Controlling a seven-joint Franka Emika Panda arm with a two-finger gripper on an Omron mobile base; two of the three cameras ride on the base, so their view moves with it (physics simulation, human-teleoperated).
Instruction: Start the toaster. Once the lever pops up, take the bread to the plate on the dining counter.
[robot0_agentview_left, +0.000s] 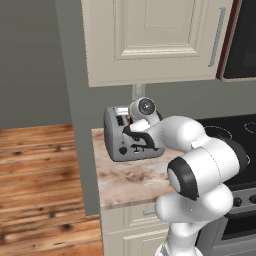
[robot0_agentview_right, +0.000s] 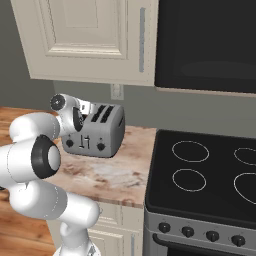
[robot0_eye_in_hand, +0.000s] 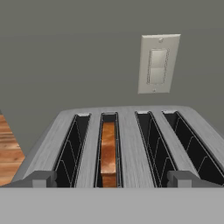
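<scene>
Toaster (robot0_eye_in_hand: 127, 144), four slots, bread (robot0_eye_in_hand: 108, 153) in second slot from left; hand (robot0_eye_in_hand: 111, 179) wide, holding nothing.
Risk, judged: hand poised over the slots, not at the front sliders, so a descent from here could jam a fingertip (robot0_eye_in_hand: 41, 178) into a slot or pinch the slice before toasting starts; the slice sits low, leaving little crust to grip. Bread lies just ahead of and below the hand, between its fingertips. Toaster stands on the surface (robot0_agentview_left: 130, 180), at its back left.
</scene>
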